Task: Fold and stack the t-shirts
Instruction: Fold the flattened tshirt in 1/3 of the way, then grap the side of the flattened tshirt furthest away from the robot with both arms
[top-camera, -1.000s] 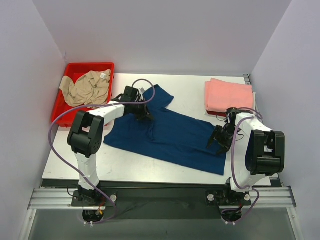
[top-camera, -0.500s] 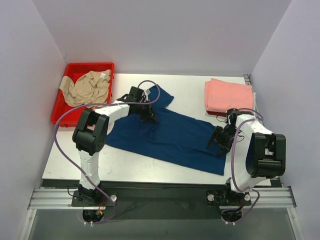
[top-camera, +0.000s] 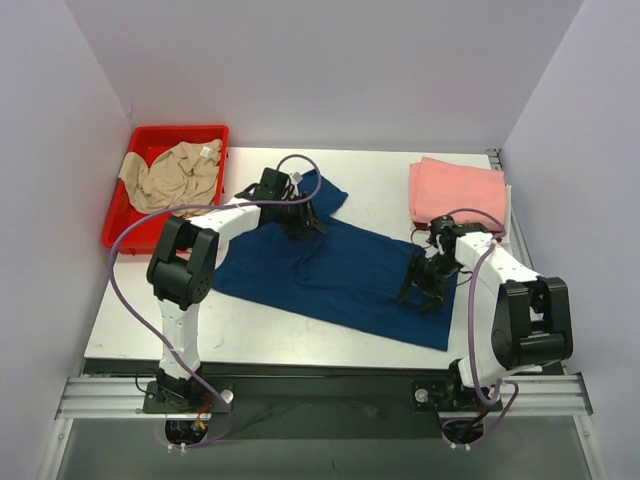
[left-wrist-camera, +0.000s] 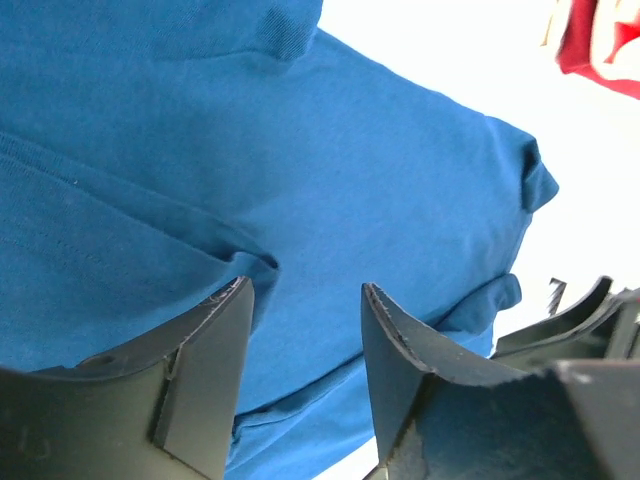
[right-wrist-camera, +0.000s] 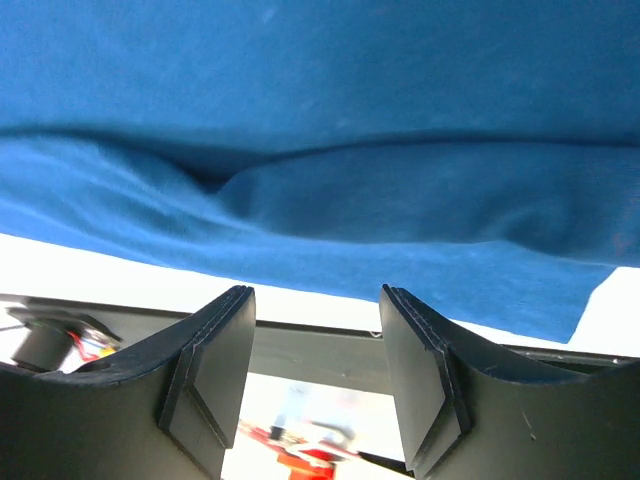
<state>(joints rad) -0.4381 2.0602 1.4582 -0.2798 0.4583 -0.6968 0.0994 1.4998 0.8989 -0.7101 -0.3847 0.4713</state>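
Observation:
The navy blue t-shirt (top-camera: 340, 272) lies spread across the middle of the table, its back edge folded over near the left arm. My left gripper (top-camera: 306, 222) hovers over that folded part, jaws open and nothing between them; its wrist view shows blue cloth (left-wrist-camera: 330, 170) under the fingertips (left-wrist-camera: 235, 300). My right gripper (top-camera: 420, 290) is low over the shirt's right side, also open and empty, with a rumpled blue fold (right-wrist-camera: 300, 180) in front of it. A folded salmon-pink t-shirt (top-camera: 458, 192) lies at the back right. A beige t-shirt (top-camera: 172, 175) is crumpled in the bin.
The red bin (top-camera: 180, 131) stands at the table's back left corner. A red cloth edge (left-wrist-camera: 605, 45) shows under the pink stack. White table surface (top-camera: 250, 322) lies in front of the blue shirt, and walls close in on three sides.
My left gripper has opened and let go of the blue cloth it was holding. The right arm has shifted slightly left over the shirt's right part.

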